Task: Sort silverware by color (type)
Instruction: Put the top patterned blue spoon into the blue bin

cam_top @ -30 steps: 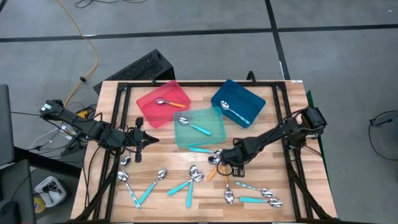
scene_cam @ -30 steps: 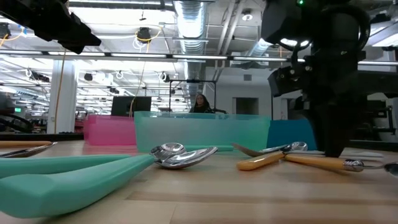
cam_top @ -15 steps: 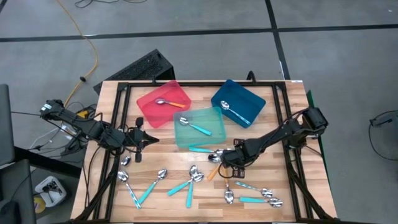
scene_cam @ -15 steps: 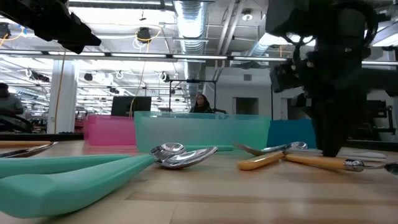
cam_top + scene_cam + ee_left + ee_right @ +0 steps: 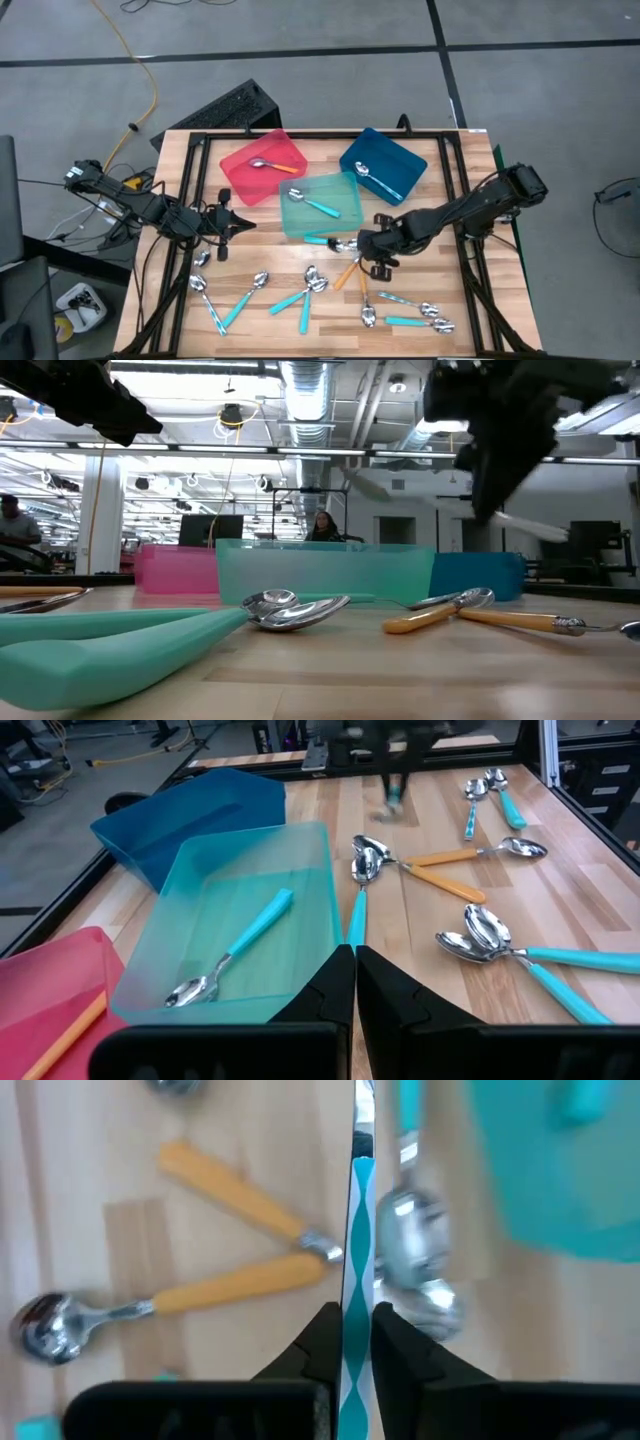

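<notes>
Gripping a patterned pale-blue-and-white spoon handle (image 5: 355,1250) between its two fingers, the right gripper (image 5: 372,252) hangs above the middle of the table (image 5: 470,300), just off the teal tray's (image 5: 345,190) near corner; in the right wrist view the thin handle runs straight up between the closed-in fingers (image 5: 318,1342), and in the low view a pale handle slants down from the raised gripper, clear of the wood. Below it lie two orange-handled spoons (image 5: 235,1275) crossing in a V, with a teal-handled spoon (image 5: 357,910) just beside the teal tray's near wall. The left gripper (image 5: 222,222) waits toward the table's left edge, its fingers (image 5: 330,982) pressed together on nothing. Three trays sit along the far half of the table: the red tray (image 5: 235,165) holds one orange-handled spoon (image 5: 275,166), the teal tray holds one teal-handled spoon (image 5: 312,204), and the blue tray (image 5: 400,150) holds one pale-handled spoon (image 5: 378,181). More silverware lies loose along the near edge: teal-handled spoons (image 5: 240,302) toward the near left corner, another crossed pair (image 5: 303,298) near the middle, and a cluster of spoons (image 5: 412,314) toward the near right corner. Beyond the table, a person (image 5: 323,526) shows far back in the room.
</notes>
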Robot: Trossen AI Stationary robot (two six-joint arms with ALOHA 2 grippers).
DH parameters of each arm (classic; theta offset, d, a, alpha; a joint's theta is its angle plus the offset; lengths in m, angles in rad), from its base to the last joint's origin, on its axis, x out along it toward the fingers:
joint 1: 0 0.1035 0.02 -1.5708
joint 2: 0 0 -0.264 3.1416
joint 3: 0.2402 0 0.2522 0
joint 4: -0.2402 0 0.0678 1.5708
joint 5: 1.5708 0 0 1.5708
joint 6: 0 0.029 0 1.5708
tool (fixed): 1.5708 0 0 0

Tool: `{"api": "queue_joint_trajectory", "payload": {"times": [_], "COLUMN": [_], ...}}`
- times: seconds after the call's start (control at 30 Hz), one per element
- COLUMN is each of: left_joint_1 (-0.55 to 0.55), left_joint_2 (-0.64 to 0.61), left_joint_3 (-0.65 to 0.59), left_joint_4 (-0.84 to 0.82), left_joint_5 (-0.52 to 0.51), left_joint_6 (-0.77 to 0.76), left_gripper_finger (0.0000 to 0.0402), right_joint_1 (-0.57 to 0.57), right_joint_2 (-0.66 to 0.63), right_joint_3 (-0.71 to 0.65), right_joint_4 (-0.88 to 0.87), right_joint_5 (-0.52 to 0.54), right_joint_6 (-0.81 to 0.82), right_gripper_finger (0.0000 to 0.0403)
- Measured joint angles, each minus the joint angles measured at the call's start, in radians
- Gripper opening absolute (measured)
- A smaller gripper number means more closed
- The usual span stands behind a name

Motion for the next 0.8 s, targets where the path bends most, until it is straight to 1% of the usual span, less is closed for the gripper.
{"api": "queue_joint_trajectory", "payload": {"times": [0.13,0.23,0.4,0.53,0.63,0.8], "left_joint_1": [0.000,0.000,0.000,0.000,0.000,0.000], "left_joint_2": [0.000,0.000,0.000,0.000,0.000,0.000], "left_joint_3": [0.000,0.000,0.000,0.000,0.000,0.000], "left_joint_4": [0.000,0.000,0.000,0.000,-0.001,-0.002], "left_joint_5": [0.000,0.000,0.000,0.000,0.000,0.000], "left_joint_6": [0.000,0.000,0.000,0.000,0.000,0.000], "left_gripper_finger": [0.0000,0.0000,0.0000,0.0000,0.0000,0.0000], "right_joint_1": [-0.035,-0.078,-0.191,-0.290,-0.369,-0.502], "right_joint_2": [-0.069,-0.126,-0.209,-0.249,-0.261,-0.255], "right_joint_3": [0.022,0.024,0.026,0.026,0.026,0.026], "right_joint_4": [-0.049,-0.088,-0.142,-0.155,-0.175,-0.206], "right_joint_5": [0.093,0.124,0.130,0.120,0.097,0.093], "right_joint_6": [-0.009,-0.014,-0.017,-0.080,-0.132,-0.205], "right_gripper_finger": [0.0060,0.0060,0.0060,0.0060,0.0060,0.0060]}}
